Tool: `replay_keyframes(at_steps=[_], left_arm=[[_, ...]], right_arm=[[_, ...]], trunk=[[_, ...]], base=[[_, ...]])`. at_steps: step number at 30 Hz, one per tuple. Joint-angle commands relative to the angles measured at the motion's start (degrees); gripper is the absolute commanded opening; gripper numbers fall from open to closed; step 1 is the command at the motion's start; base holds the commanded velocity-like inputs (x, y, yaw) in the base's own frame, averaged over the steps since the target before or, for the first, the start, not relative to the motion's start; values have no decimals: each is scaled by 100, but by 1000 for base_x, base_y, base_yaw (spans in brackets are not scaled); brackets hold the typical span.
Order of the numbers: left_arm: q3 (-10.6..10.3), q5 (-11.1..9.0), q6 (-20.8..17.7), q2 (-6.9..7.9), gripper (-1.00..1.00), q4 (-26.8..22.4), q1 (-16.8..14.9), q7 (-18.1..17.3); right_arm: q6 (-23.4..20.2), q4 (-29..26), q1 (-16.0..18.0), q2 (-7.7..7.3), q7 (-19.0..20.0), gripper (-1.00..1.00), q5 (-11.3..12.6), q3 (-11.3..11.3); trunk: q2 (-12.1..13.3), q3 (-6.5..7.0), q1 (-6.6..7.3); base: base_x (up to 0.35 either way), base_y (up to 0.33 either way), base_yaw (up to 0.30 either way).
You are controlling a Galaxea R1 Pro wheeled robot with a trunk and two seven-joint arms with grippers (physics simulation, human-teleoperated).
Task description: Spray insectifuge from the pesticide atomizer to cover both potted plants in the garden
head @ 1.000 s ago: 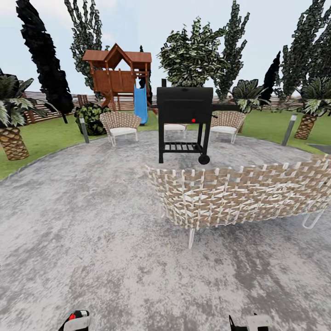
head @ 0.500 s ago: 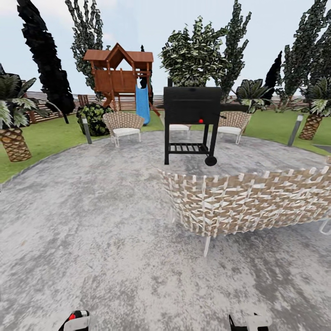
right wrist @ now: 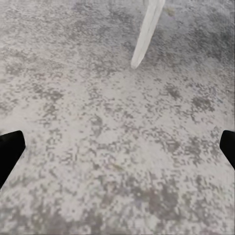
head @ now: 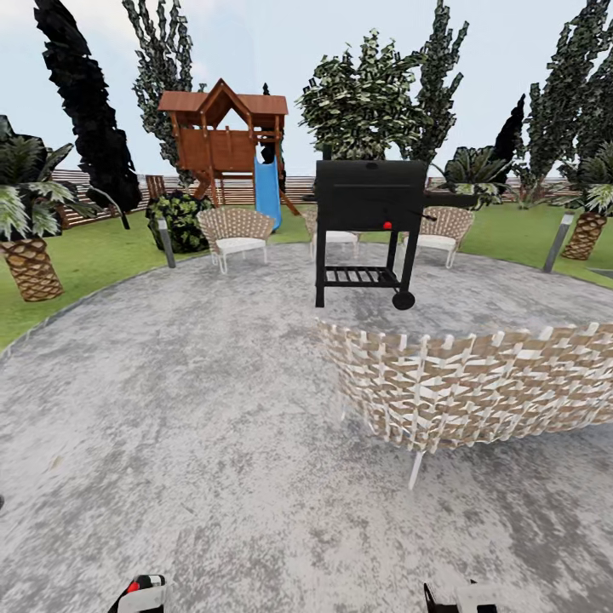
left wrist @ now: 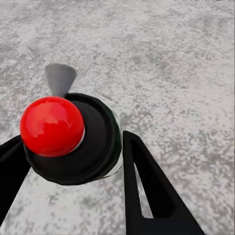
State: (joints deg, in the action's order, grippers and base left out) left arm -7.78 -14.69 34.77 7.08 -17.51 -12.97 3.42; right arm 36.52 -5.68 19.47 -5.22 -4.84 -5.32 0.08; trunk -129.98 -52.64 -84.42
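A: Where was the pesticide atomizer (left wrist: pixel 68 139)?
B: Between the left gripper (left wrist: pixel 73 161) fingers, clamped, long axis along them. Right gripper (right wrist: pixel 117 142) spread wide, nothing held. Potted plants not visible over the patio (head: pixel 170 409).

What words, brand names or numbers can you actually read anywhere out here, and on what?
None can be read.
The black barbecue grill bears a red dot, no lettering.
The dark bottle with a red knob held between the left gripper fingers shows no label text from this angle.
The grey bollard lamps bear no writing.
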Motion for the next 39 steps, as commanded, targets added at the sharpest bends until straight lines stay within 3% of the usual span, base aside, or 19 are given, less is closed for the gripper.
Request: replay_keyframes(at_steps=[1, 39], left_arm=[[-48, -26, 14, 4, -100, 2, -4, 36], [-55, -34, 21, 4, -100, 2, -4, 36]], right_arm=[[13, 5, 4, -1, -51, 100, -57, 1], [13, 5, 4, 4, -69, 100, -48, 1]], trunk=[[-2, -5, -1], [-2, -5, -1]], base=[[155, 307, 0], [227, 267, 0]])
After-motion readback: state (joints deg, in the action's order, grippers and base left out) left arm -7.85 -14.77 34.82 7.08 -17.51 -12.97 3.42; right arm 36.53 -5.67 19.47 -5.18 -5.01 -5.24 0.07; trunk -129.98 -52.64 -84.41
